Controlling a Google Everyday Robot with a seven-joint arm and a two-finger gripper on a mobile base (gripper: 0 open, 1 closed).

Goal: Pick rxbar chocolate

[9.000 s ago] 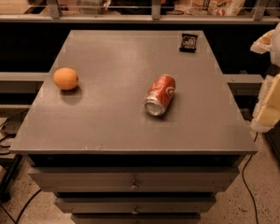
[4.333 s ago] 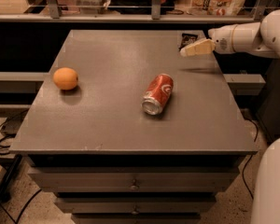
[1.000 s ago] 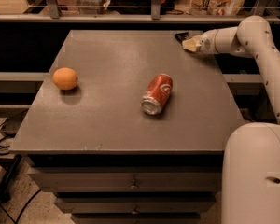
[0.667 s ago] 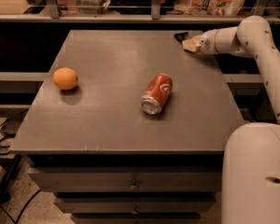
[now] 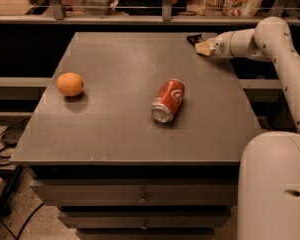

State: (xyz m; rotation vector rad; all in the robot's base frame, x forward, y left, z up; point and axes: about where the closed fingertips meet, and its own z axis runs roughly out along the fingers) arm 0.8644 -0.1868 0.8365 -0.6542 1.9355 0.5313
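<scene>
The rxbar chocolate (image 5: 193,38) is a small flat black wrapper at the table's far right corner. Only its far end shows, because the gripper covers the rest. My gripper (image 5: 203,48) is at the end of the white arm (image 5: 250,39) that reaches in from the right. It sits low, right on top of the near end of the bar, at the table surface. Whether it holds the bar cannot be seen.
A red soda can (image 5: 168,100) lies on its side in the middle of the grey table (image 5: 115,134). An orange fruit (image 5: 70,84) sits at the left. A railing and shelf (image 5: 140,14) run behind the table. A thick part of my white arm is at the front right.
The arm swung in from the right side of the table to the far right corner and came down onto the bar. In the last second it has barely moved.
</scene>
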